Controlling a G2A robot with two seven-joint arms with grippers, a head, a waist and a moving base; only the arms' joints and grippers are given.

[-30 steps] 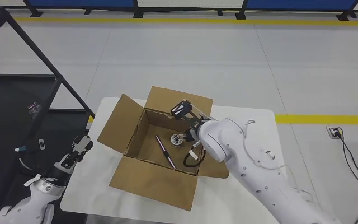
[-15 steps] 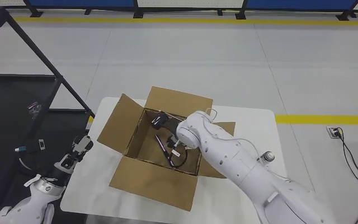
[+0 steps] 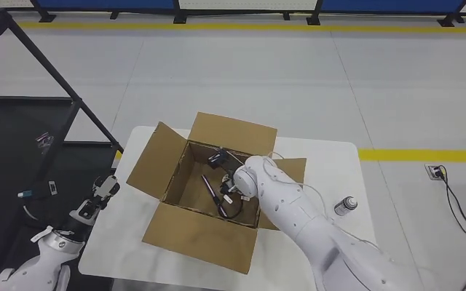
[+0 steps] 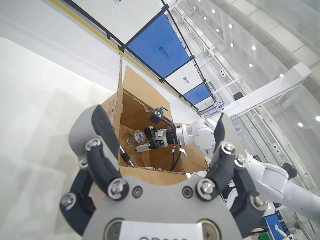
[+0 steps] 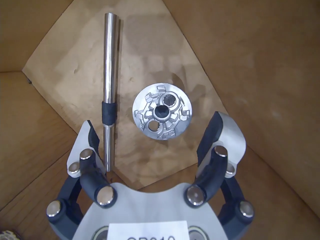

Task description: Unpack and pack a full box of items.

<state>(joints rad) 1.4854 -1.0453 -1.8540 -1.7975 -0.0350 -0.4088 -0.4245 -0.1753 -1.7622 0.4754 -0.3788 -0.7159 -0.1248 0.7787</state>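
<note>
Top view: from high overhead, looking down on the table [image 3: 331, 160] and open box [image 3: 200, 233]. Left wrist: from low off the table's left edge, tilted up and rightward into the box, well apart. Right wrist: close inside, facing that same box floor.

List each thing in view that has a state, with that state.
cardboard box: open, flaps folded out, standing on the table.
metal rod: lying flat on the box floor.
toothed metal disc: lying flat on the box floor beside the rod, not touching it.
right gripper: open, empty, inside the box over the disc.
left gripper: open, empty, outside the box.
small canister: out of the box, on the table.
</note>
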